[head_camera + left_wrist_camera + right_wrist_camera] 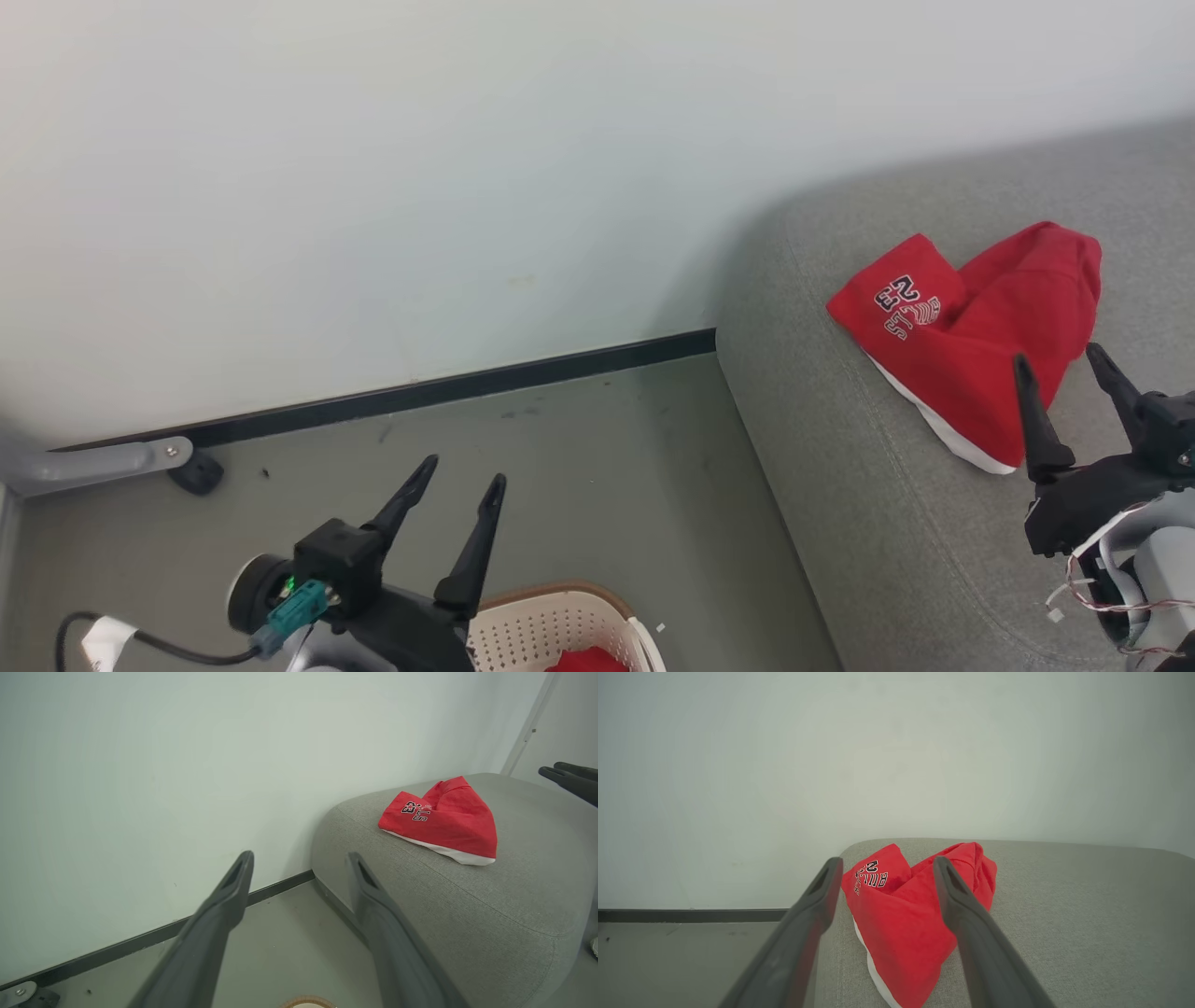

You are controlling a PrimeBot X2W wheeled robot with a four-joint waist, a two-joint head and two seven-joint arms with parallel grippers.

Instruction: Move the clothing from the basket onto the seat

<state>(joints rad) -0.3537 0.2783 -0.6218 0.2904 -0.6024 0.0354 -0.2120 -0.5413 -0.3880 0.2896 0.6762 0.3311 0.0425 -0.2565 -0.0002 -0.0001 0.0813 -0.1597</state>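
Clothing [586, 661] in the perforated cream plastic basket [523, 635], soft red fabric, should lift light and limp; pinch a raised fold. Left gripper [465, 469] and right gripper [1057, 354] gape empty.

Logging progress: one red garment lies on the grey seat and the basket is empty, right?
Not empty: the head view shows a red piece inside the basket. One red garment does lie on the grey seat.
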